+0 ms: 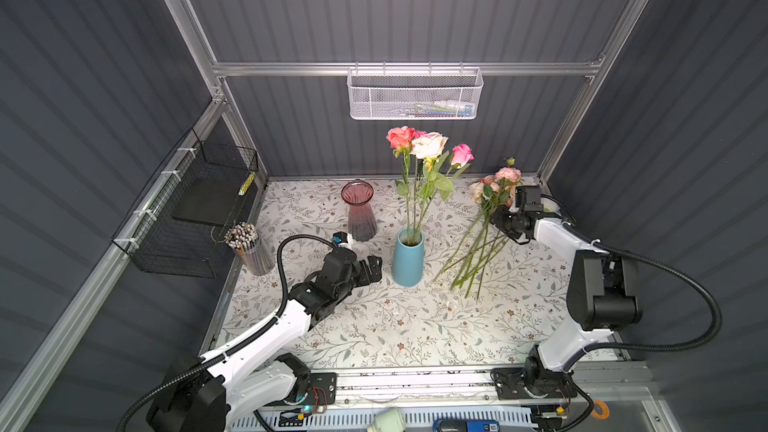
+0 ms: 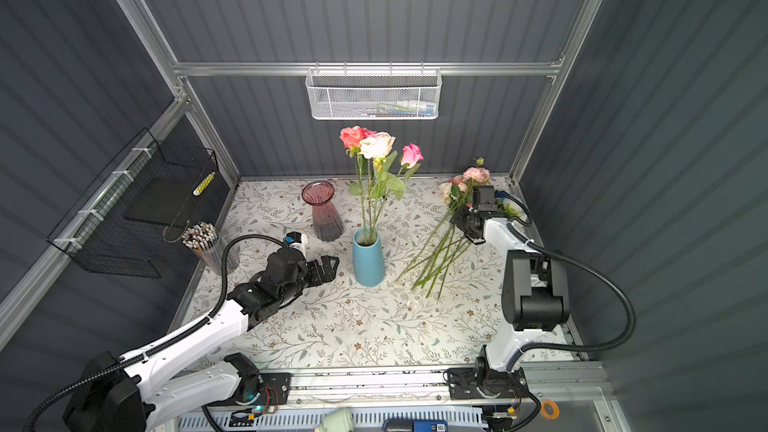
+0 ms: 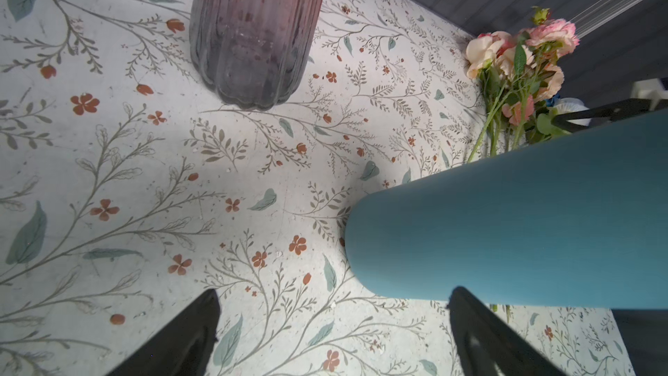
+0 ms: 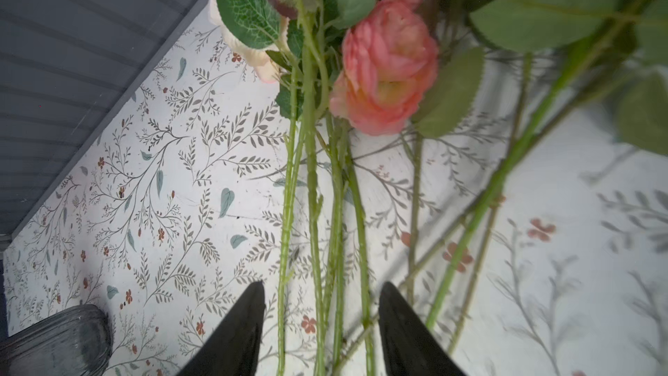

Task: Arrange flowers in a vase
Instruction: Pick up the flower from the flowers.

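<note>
Right wrist view has the right fingers (image 4: 238, 334) parted, straddling several green stems of the loose flowers (image 4: 388, 66) without pinching any. Those flowers lie in a heap on the tabletop (image 1: 374, 326), at about three o'clock from the blue vase (image 1: 408, 259) in both top views. The left fingers (image 3: 180, 338) are spread wide and empty, just beside that vase at its nine o'clock. A few roses (image 1: 428, 145) already stand in it; the pink glass vase (image 1: 359, 211) at its eleven o'clock looks empty. By my reckoning the job is under halfway, with most stems yet to be placed.
</note>
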Motion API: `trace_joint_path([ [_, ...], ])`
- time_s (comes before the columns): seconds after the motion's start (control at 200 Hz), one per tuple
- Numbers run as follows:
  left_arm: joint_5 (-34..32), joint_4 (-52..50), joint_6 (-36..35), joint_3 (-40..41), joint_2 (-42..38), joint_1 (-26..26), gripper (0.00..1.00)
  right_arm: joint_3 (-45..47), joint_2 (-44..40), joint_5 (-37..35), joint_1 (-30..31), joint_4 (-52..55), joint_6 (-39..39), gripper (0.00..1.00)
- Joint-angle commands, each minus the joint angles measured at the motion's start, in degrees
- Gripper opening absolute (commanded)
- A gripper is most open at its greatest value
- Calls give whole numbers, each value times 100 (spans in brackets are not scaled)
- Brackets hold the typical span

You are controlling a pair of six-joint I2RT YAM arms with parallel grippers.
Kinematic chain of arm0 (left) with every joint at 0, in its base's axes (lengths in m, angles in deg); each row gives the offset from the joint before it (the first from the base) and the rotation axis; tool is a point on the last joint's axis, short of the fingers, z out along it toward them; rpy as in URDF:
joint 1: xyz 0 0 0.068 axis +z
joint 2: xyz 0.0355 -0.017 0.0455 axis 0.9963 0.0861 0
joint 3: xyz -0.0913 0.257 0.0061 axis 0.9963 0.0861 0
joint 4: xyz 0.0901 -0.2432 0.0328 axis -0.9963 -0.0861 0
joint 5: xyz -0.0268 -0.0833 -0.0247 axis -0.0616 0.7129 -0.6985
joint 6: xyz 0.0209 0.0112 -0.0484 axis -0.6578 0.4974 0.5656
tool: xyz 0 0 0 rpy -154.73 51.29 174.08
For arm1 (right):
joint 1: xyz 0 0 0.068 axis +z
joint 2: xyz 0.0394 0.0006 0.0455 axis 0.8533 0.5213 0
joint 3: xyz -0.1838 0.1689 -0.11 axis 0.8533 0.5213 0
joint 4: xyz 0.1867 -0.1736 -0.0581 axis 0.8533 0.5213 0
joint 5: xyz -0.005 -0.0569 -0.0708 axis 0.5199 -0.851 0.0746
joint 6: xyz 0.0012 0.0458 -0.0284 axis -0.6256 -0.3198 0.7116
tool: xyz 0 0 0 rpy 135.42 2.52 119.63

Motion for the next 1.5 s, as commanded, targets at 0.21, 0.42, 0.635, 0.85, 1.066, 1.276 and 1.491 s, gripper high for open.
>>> trace_joint_path([
  [0.21,-19,-103,-183,-368,213,28,99,-726,919,613,21,187,130,38],
  [0.42,-24,-93,-218,-443,325,28,100,-723,857,487,31,161,226,18],
  [0.635,-99,-180,-319,-578,354,28,99,-557,554,481,45,19,324,3],
  [0.85,-78,-233,-345,-685,362,28,99,-255,-213,444,190,-148,382,1],
  [1.066,-100,-251,-328,-667,229,28,99,71,-1129,186,375,-344,459,1],
  [1.276,-187,-372,-334,-631,-3,28,99,514,-2251,-116,662,-606,495,1],
  [1.491,-354,-523,-389,-620,-318,28,100,873,-3659,-1024,1324,-776,916,1],
])
